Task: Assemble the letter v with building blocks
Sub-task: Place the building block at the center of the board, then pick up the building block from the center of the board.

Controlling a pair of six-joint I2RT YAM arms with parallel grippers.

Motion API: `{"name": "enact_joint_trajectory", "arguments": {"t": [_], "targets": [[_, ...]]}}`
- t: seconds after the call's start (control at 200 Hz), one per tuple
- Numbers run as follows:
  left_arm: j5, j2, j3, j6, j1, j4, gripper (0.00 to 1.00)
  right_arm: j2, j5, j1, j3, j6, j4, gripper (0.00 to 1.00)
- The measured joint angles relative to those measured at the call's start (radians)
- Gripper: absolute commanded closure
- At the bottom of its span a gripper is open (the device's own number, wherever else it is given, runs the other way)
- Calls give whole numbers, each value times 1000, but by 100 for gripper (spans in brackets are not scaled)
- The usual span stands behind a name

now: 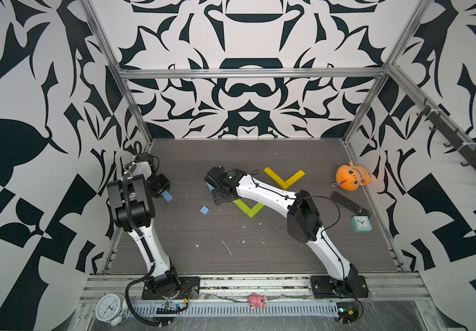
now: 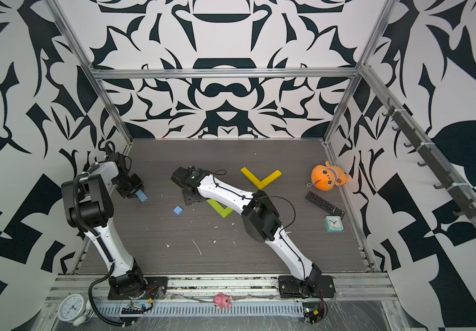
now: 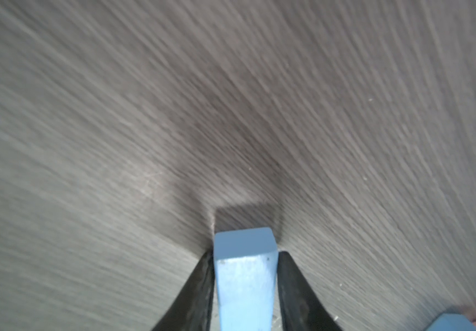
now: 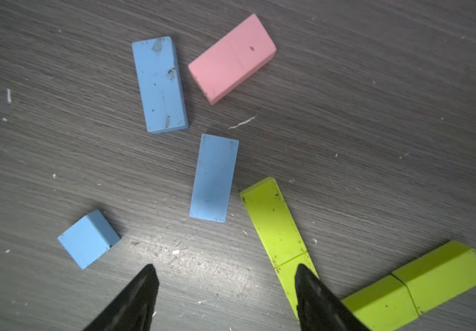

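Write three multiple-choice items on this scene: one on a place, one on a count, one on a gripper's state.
1. The yellow V lies, relative to the green V: A) nearer the arm bases B) stacked on it C) farther toward the back wall.
2. Light blue blocks in the right wrist view: A) one B) three C) five.
3. The right gripper is: A) open and empty B) shut on a pink block C) shut on a yellow block.
Answers: 1 C, both top views show it beyond the green one; 2 B, two long, one short; 3 A, its jaws stand apart with nothing between.
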Motion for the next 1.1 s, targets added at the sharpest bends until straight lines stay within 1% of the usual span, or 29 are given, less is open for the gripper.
{"name": "enact_joint_trajectory", "arguments": {"t": [0.09,0.21,0.265,0.275,0.29,0.39,0.51,0.62,0.71,0.86,1.1], "targets": [[15,-3,0,6,1,0,34,18,0,1,0,28,6,28],[49,-36,-8,-11,1,2,21,39,-1,10,6,59,13,30],[73,-82,-27,-15,1,5,16,50,-2,14,13,68,18,32],[76,-89,-31,-18,1,5,12,52,-2,15,15,71,19,32],[86,-108,-39,-14,1,6,10,55,-2,17,18,71,19,33],[145,-229,-98,-39,1,19,0,79,-4,24,43,79,24,33],[239,-372,-187,-74,0,51,1,113,-3,27,99,82,22,34],[306,-434,-268,-92,-1,65,1,160,-3,28,177,82,18,35],[341,-441,-323,-99,-2,69,1,185,-2,28,204,82,16,36],[367,-441,-389,-100,-3,72,0,203,14,28,209,90,2,38],[386,-442,-402,-99,-12,87,1,203,28,27,209,92,-6,38]]}}
